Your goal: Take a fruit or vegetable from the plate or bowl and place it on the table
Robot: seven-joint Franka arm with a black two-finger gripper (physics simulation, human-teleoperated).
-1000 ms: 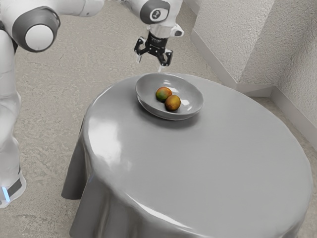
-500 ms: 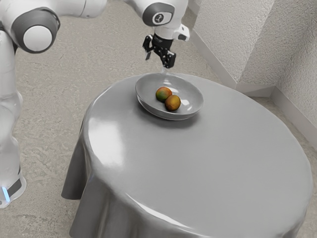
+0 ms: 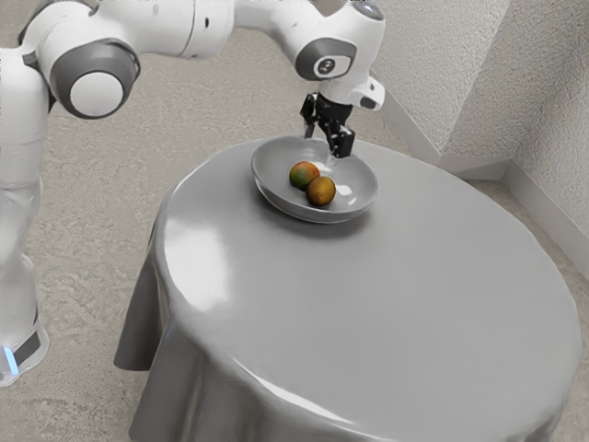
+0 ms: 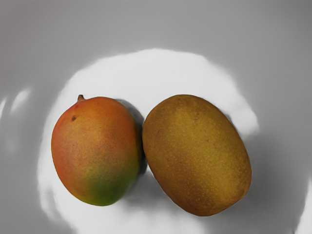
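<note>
The table [image 3: 414, 276] is round and wears a glossy grey cloth that runs smooth over the top and falls in loose folds down the side at the exterior view's lower left. Light pools on it in a broad pale patch near the exterior view's left edge of the top, and a thin bright streak follows the near edge. The bowl [image 3: 274, 170], grey and shiny like the cloth, sits toward the far side of the table, with a soft shadow under it. Both fruits are inside it: the mango [image 3: 304, 175], red and orange going to green, with a short stem, and the brown fruit [image 3: 321, 191], smooth and oval. They lie side by side at the bottom, and in the wrist view their sides appear to meet. The gripper [image 3: 326, 145] hangs above the bowl, its two fingers spread with nothing between them, well clear of the fruits. The arm [image 3: 212, 28] reaches in from the exterior view's left, where a blue light [image 3: 10, 359] glows at its foot. Around the table the floor [image 3: 202, 101] is a mottled beige-grey. Rough, pale walls [image 3: 460, 74] stand behind and to the exterior view's right, folding at corners, with a plain baseboard [image 3: 548, 216] running along their foot.
</note>
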